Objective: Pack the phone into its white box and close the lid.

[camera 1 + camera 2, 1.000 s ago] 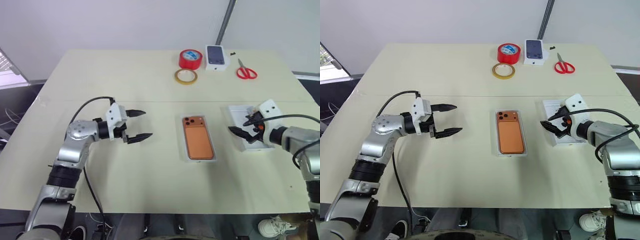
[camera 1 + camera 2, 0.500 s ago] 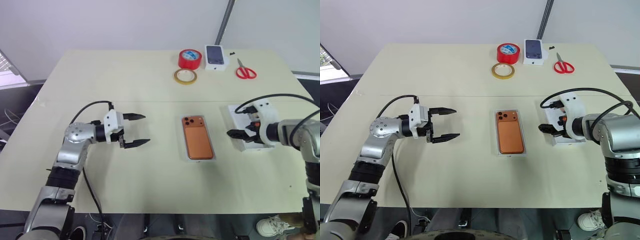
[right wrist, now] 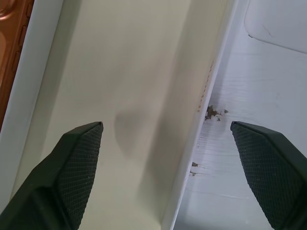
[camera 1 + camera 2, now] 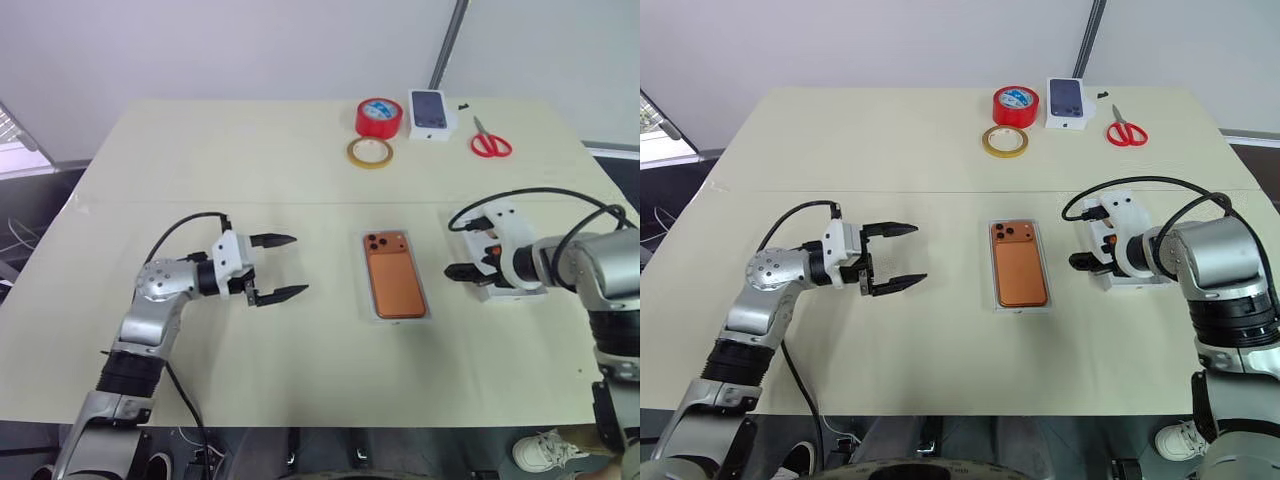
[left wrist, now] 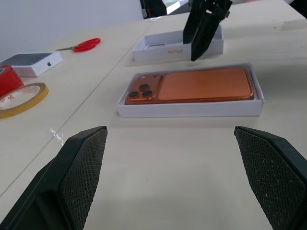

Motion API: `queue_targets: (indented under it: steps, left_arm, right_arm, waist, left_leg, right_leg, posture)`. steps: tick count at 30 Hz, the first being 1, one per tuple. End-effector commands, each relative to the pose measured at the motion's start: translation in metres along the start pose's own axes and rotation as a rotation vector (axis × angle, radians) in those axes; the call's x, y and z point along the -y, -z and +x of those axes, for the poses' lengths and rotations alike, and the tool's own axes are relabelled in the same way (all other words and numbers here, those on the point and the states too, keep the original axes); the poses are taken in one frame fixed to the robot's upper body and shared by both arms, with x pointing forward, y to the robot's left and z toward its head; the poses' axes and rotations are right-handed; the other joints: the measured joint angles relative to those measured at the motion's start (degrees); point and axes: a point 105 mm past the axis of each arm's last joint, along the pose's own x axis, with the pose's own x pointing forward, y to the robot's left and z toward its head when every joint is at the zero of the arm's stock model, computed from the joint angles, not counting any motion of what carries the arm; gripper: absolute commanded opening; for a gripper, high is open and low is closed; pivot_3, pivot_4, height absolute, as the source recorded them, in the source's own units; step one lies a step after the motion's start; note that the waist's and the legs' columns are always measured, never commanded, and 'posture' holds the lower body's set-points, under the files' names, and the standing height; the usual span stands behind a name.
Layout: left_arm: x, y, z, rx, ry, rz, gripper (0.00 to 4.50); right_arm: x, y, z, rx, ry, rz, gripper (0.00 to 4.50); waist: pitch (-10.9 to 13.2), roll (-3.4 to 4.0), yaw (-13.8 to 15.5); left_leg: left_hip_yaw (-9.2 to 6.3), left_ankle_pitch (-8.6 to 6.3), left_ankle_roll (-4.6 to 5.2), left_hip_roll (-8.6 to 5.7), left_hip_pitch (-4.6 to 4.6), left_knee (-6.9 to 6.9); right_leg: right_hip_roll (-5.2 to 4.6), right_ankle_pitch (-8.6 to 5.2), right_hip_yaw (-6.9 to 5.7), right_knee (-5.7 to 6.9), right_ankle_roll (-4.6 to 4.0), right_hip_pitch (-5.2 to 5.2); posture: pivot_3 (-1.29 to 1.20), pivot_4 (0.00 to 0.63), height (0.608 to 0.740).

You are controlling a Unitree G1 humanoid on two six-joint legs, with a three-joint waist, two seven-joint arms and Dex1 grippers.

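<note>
The copper-orange phone (image 4: 395, 283) lies camera side up inside the white box (image 4: 375, 316) at the table's middle. To its right sits the lid (image 4: 512, 292), open side up. My right gripper (image 4: 468, 271) tips down over the lid's left wall and is open. In the right wrist view one finger (image 3: 67, 172) hangs over the bare table and the other (image 3: 268, 167) over the lid's floor (image 3: 240, 96). My left gripper (image 4: 281, 266) is open and empty. It points right at the phone (image 5: 201, 85) from a hand's width away.
At the table's far edge stand a red tape roll (image 4: 379, 117), a tan tape roll (image 4: 371, 152), a small white box printed with a phone (image 4: 431, 111) and red scissors (image 4: 490, 144). A white insert with a rounded recess (image 3: 280, 21) lies inside the lid.
My right gripper has tipped from a downward slant to pointing more steeply down over the lid's left wall. The left gripper has drifted slightly toward the near edge, still open.
</note>
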Motion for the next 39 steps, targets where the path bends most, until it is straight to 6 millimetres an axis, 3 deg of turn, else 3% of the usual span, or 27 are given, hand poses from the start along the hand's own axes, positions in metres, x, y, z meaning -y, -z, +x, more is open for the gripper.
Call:
queue_targets:
  steps: [1,7,16,22,26,30,34,39]
  left_arm:
    - [0.001,-0.01,0.003,0.033,-0.007,0.026,4.5]
    - [0.005,-0.008,0.005,0.031,-0.009,0.013,4.5]
    - [-0.002,-0.009,0.008,0.03,-0.016,0.01,4.5]
    - [-0.005,-0.008,0.009,0.024,-0.016,0.011,4.5]
    - [-0.01,-0.009,0.007,0.023,-0.034,0.007,4.5]
    - [-0.016,-0.012,0.005,0.037,-0.086,-0.013,4.5]
    - [-0.024,-0.016,0.004,0.054,-0.156,-0.053,4.5]
    - [-0.032,-0.026,0.003,0.09,-0.2,-0.105,4.5]
  right_arm:
    - [0.005,-0.002,0.0,0.006,0.03,-0.001,3.14]
    - [0.009,0.007,0.007,-0.023,0.054,0.005,0.04]
    - [0.005,0.0,0.005,0.035,0.032,0.063,0.04]
    - [0.001,-0.025,-0.007,0.203,-0.057,0.152,0.04]
    - [-0.027,-0.071,-0.027,0.487,-0.288,0.266,0.04]
    - [-0.068,-0.089,-0.05,0.668,-0.564,0.323,0.04]
    - [-0.105,-0.085,-0.061,0.726,-0.775,0.378,0.04]
    - [-0.15,-0.06,-0.069,0.718,-1.021,0.391,0.04]
  waist:
    - [0.0,0.0,0.0]
    - [0.0,-0.01,-0.1]
    - [0.0,-0.04,-0.9]
    - [0.0,0.02,-1.0]
    - [0.0,0.09,-1.4]
    - [0.0,0.13,-1.0]
    - [0.0,0.13,-0.8]
    - [0.0,0.14,-1.0]
  left_leg:
    - [0.0,0.0,0.0,0.0,0.0,0.0]
    - [0.01,0.0,0.0,0.0,0.0,0.0]
    - [0.0,0.0,0.0,0.0,0.0,0.01]
    - [0.0,0.0,0.0,0.0,0.01,0.0]
    - [0.02,0.0,0.0,0.0,0.01,-0.01]
    - [-0.03,0.01,-0.01,0.02,0.02,-0.06]
    - [-0.04,0.01,0.0,-0.01,-0.07,-0.01]
    - [-0.05,0.0,0.0,-0.01,-0.06,-0.02]
  right_leg:
    - [0.0,0.0,0.0,0.0,0.0,0.0]
    - [0.0,0.0,0.0,0.0,0.0,0.0]
    - [0.0,0.0,0.0,0.0,0.0,0.02]
    - [0.02,0.0,0.0,0.04,0.0,0.01]
    - [0.04,0.01,0.02,0.03,0.01,-0.01]
    - [0.08,0.01,-0.01,0.16,0.01,-0.06]
    - [0.04,0.01,-0.01,0.12,0.02,-0.07]
    - [0.03,0.01,-0.02,0.13,0.02,-0.07]
  posture:
    - [0.0,0.15,0.74]
    - [0.0,0.15,0.74]
    - [0.0,0.15,0.74]
    - [0.0,0.15,0.74]
    - [0.0,0.15,0.74]
    - [0.0,0.15,0.74]
    - [0.0,0.15,0.74]
    - [0.0,0.15,0.74]
